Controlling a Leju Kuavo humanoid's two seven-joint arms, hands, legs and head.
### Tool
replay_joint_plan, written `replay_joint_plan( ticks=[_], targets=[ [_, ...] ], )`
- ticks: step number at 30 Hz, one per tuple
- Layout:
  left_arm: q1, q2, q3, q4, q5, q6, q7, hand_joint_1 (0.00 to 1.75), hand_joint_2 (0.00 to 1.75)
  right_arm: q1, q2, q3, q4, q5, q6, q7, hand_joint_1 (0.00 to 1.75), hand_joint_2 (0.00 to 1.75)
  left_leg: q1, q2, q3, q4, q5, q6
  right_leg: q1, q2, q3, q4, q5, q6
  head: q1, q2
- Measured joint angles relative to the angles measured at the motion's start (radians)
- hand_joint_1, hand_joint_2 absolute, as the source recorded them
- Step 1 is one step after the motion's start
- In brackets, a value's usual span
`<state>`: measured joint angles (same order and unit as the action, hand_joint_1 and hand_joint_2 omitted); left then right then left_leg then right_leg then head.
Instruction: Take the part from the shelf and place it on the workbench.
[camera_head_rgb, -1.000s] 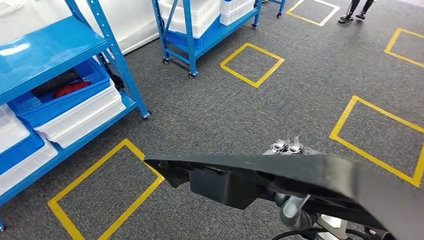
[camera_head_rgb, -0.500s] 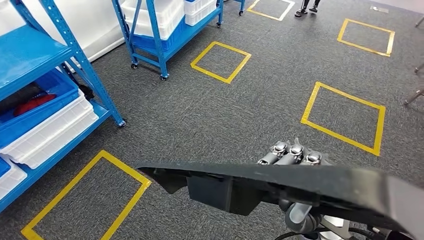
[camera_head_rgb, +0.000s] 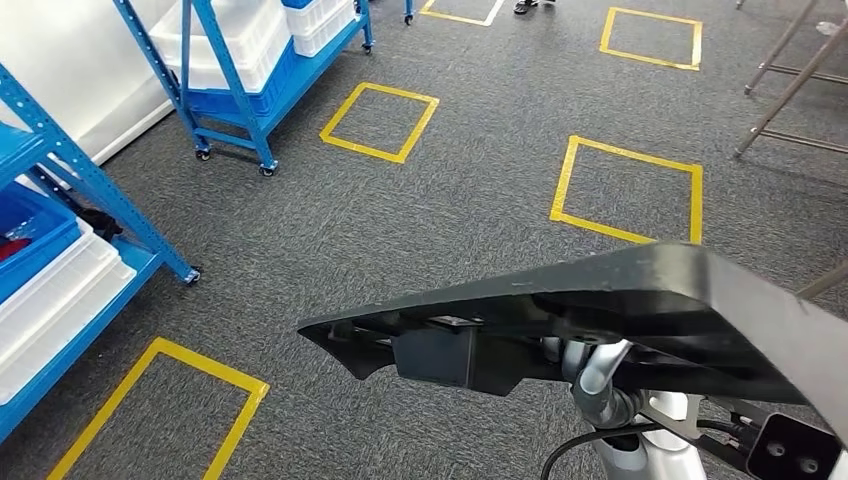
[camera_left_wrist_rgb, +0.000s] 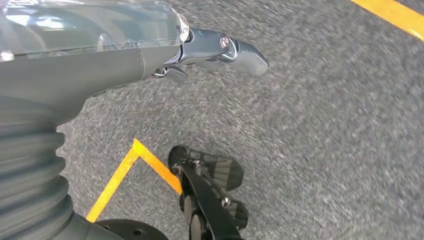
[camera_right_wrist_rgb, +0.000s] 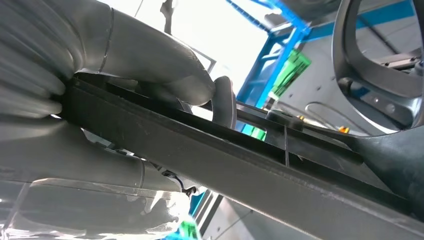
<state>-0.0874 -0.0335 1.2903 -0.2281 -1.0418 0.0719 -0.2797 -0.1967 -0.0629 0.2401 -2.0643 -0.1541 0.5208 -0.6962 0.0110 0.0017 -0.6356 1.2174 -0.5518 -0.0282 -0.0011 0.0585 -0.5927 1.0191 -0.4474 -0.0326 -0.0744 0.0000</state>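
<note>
The part (camera_head_rgb: 600, 310) is a long, flat black plastic panel with a boxy block under its middle. It stretches across the lower head view above the carpet. My right hand (camera_right_wrist_rgb: 100, 100) grips one edge of the part (camera_right_wrist_rgb: 225, 165), thumb on one face and fingers on the other. In the head view the panel hides that hand, and the silver wrist (camera_head_rgb: 600, 385) shows beneath it. My left hand (camera_left_wrist_rgb: 150, 50) hangs over the grey carpet holding nothing, one of its fingers (camera_left_wrist_rgb: 240, 50) stretched out.
A blue shelf (camera_head_rgb: 70, 170) with white bins (camera_head_rgb: 50, 290) stands at the left. A blue wheeled rack (camera_head_rgb: 240, 70) is further back. Yellow tape squares (camera_head_rgb: 625, 190) mark the grey carpet. Metal legs (camera_head_rgb: 790, 90) show at the top right, a person's feet (camera_head_rgb: 530, 5) at the top edge.
The whole view has swung to the right, so the shelves have slid toward the left edge. The part now tilts up on its right side and covers the hand's knuckles.
</note>
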Motion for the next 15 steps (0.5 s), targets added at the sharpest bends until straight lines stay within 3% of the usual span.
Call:
replay_joint_plan(
  ticks=[2, 4, 6, 7, 9, 10, 12, 13, 14, 15],
  targets=[
    [-0.001, 0.0, 0.0, 0.0, 0.0, -0.002, 0.0, 0.0, 1.75, -0.001, 0.0, -0.004, 0.005, 0.002, -0.006, 0.0, 1.75, 1.75, 0.004, -0.041, 0.059, -0.137, 0.059, 0.005, -0.001, 0.025, -0.003, 0.008, -0.002, 0.006, 0.0, 0.0],
    [0.0, 0.0, 0.0, 0.0, 0.0, -0.007, 0.0, 0.0, 1.75, -0.001, -0.001, -0.007, 0.011, 0.013, -0.026, 0.0, 1.75, 1.75, 0.003, -0.072, 0.085, -0.197, 0.071, 0.01, -0.004, 0.046, -0.012, 0.011, 0.0, 0.018, 0.0, 0.0],
    [-0.002, 0.0, 0.0, 0.0, 0.003, -0.011, 0.0, 0.0, 1.75, 0.001, -0.003, -0.011, 0.017, 0.027, -0.047, 0.0, 1.75, 1.75, 0.002, -0.059, 0.087, -0.205, 0.074, 0.019, -0.007, 0.065, -0.018, 0.009, 0.007, 0.033, 0.0, 0.0],
    [-0.003, -0.001, 0.0, 0.0, 0.003, -0.013, 0.0, 0.0, 1.75, 0.002, -0.005, -0.014, 0.02, 0.033, -0.055, 0.0, 1.75, 1.75, 0.003, -0.048, 0.088, -0.211, 0.079, 0.026, -0.007, 0.058, -0.022, 0.013, 0.004, 0.038, 0.0, 0.0],
    [-0.005, -0.001, 0.0, 0.0, 0.004, -0.015, 0.0, 0.0, 1.75, 0.003, -0.01, -0.019, 0.025, 0.043, -0.067, 0.0, 1.75, 1.75, 0.005, -0.024, 0.091, -0.222, 0.086, 0.04, -0.004, 0.012, -0.05, 0.07, -0.032, 0.046, 0.0, 0.0],
    [-0.004, -0.002, 0.0, 0.0, 0.005, -0.016, -0.001, 0.0, 1.75, 0.004, -0.012, -0.022, 0.029, 0.045, -0.07, 0.0, 1.75, 1.75, 0.003, -0.011, 0.091, -0.223, 0.087, 0.044, -0.005, -0.018, -0.078, 0.129, -0.064, 0.049, 0.0, 0.0],
    [0.0, -0.002, 0.0, 0.0, 0.006, -0.018, 0.0, 0.0, 1.75, 0.009, -0.015, -0.025, 0.037, 0.041, -0.073, 0.0, 1.75, 1.75, -0.002, 0.015, 0.09, -0.223, 0.086, 0.047, -0.01, -0.045, -0.139, 0.254, -0.117, 0.055, 0.0, 0.0],
    [0.001, -0.002, 0.0, 0.0, 0.007, -0.018, -0.001, 0.0, 1.75, 0.012, -0.017, -0.027, 0.042, 0.033, -0.071, 0.0, 1.75, 1.75, -0.003, 0.028, 0.089, -0.222, 0.086, 0.047, -0.012, -0.049, -0.153, 0.284, -0.12, 0.057, 0.0, 0.0],
    [0.001, -0.002, 0.0, 0.0, 0.008, -0.019, -0.001, 0.0, 1.75, 0.014, -0.018, -0.03, 0.046, 0.021, -0.068, 0.0, 1.75, 1.75, -0.004, 0.04, 0.089, -0.222, 0.085, 0.046, -0.014, -0.053, -0.147, 0.274, -0.104, 0.058, 0.0, 0.0],
    [0.0, -0.003, 0.0, 0.0, 0.008, -0.02, -0.004, 0.0, 1.75, 0.015, -0.019, -0.033, 0.051, 0.007, -0.064, 0.0, 1.75, 1.75, -0.004, 0.051, 0.09, -0.222, 0.084, 0.045, -0.014, -0.061, -0.121, 0.225, -0.075, 0.058, 0.0, 0.0]
  ],
)
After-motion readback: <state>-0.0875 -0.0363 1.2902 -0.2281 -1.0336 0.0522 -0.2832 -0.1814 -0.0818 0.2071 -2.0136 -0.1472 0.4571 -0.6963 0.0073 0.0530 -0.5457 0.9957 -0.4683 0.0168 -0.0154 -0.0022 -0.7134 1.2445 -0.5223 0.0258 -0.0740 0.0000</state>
